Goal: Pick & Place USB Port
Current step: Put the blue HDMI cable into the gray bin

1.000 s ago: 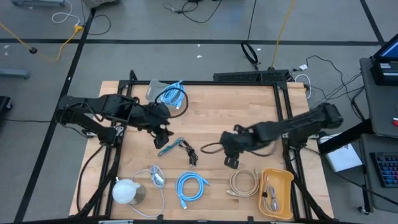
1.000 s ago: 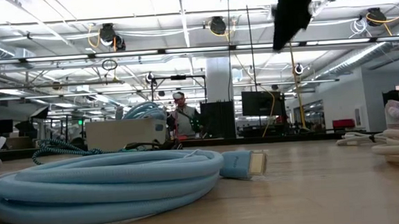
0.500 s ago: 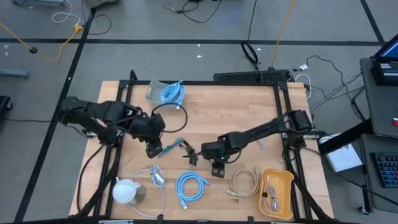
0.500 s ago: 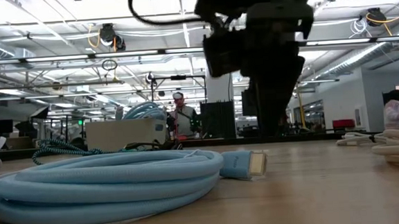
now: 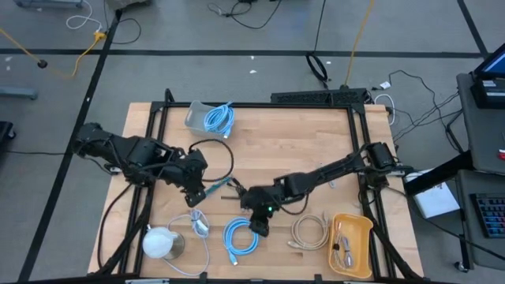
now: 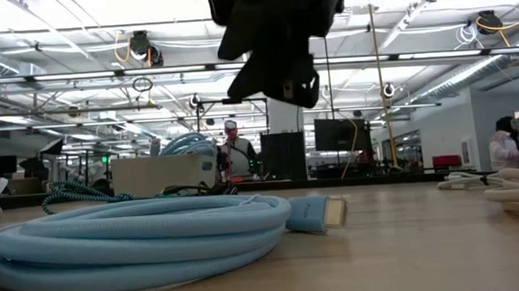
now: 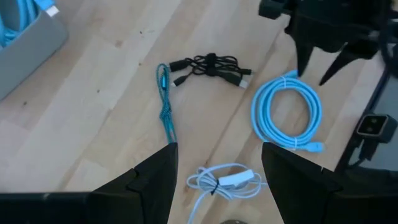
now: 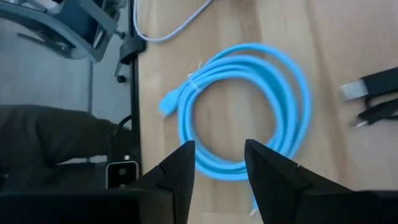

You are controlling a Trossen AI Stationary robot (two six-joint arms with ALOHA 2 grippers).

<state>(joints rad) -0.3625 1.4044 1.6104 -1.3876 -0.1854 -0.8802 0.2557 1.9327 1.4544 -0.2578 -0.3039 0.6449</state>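
Our right gripper (image 5: 258, 226) is hovering spread over the blue coiled cable (image 8: 245, 106), risking snagging only one loop.

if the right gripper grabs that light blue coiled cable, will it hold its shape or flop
The light blue coiled cable looks tied at one spot, so it will probably lift as one ring rather than unspool. Its loops look thick and rounded, so some springy sag seems likely, and the free connector end may dangle. The right gripper hangs open just above it.

The right gripper (image 5: 258, 226) hangs just above the coiled cable (image 5: 241, 238), left gripper (image 5: 197, 195) nearby.
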